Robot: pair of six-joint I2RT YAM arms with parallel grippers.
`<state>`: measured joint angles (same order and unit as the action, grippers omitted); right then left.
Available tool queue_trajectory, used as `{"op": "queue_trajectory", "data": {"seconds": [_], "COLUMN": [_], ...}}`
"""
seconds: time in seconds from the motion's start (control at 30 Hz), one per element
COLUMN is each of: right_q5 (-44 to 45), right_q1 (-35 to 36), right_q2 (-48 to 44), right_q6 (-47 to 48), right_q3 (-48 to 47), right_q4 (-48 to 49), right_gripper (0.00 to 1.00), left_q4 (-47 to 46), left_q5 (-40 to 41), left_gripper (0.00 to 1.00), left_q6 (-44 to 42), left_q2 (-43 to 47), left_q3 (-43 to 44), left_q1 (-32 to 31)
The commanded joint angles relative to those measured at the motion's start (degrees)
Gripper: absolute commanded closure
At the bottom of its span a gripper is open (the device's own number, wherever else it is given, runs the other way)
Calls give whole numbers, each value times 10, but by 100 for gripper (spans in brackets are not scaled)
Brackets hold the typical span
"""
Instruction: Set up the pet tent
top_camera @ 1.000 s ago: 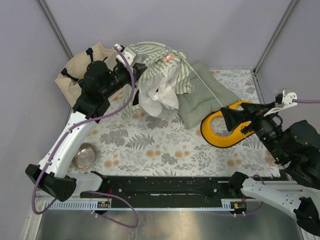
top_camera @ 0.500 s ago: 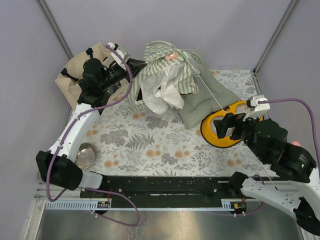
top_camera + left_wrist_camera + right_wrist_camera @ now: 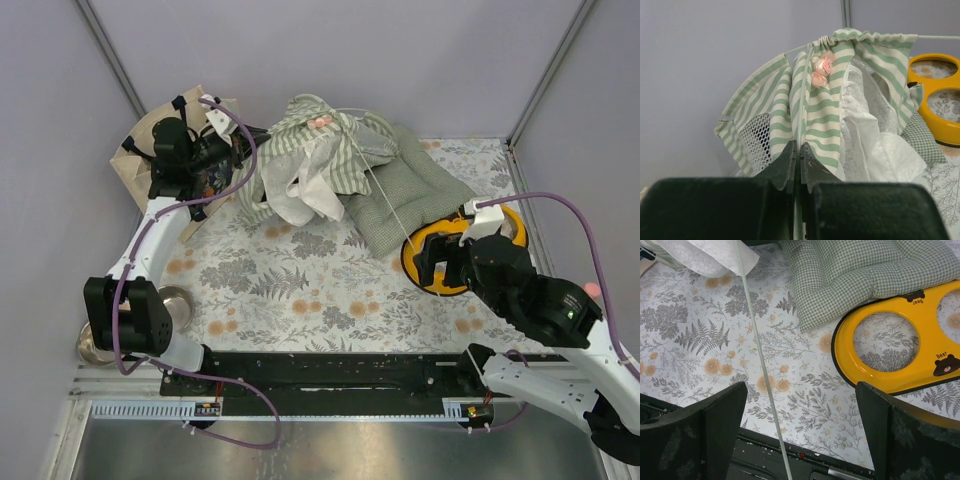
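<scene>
one pole [image 3: 760, 360] runs before right gripper's [image 3: 801, 407] spread jaws; left gripper [image 3: 799, 156] clamps pet tent [image 3: 824, 112].

One tent [image 3: 320, 160], with one pink rosette [image 3: 822, 65] on it. One checked cushion [image 3: 410, 195]. One tote [image 3: 140, 160]. One yellow two-holed stand [image 3: 840, 345]. Two steel bowls [image 3: 180, 300], partly hidden. One desk [image 3: 300, 290].

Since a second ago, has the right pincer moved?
Yes: the right pincer came down, still over the yellow bowl holder.
</scene>
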<state>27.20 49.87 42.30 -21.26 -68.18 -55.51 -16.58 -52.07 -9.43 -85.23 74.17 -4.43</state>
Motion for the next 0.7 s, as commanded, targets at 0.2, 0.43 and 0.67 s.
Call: {"op": "queue_trajectory", "data": {"seconds": [0.2, 0.43, 0.67], "right_q5": [-177, -195, -220], "right_q1": [1, 1, 1], "right_q2": [38, 59, 47], "right_q6": [-7, -13, -24], "right_q3": [25, 73, 86], "right_q4": [-2, 6, 59], "right_gripper": [8, 43, 100], "left_q4": [-70, -83, -193], "left_q5": [-25, -11, 94], "left_gripper": [100, 100, 1], "left_q6": [-35, -29, 92], "left_q2": [1, -1, 23], "left_q3": [-2, -3, -51], "left_q1": [10, 9, 9]}}
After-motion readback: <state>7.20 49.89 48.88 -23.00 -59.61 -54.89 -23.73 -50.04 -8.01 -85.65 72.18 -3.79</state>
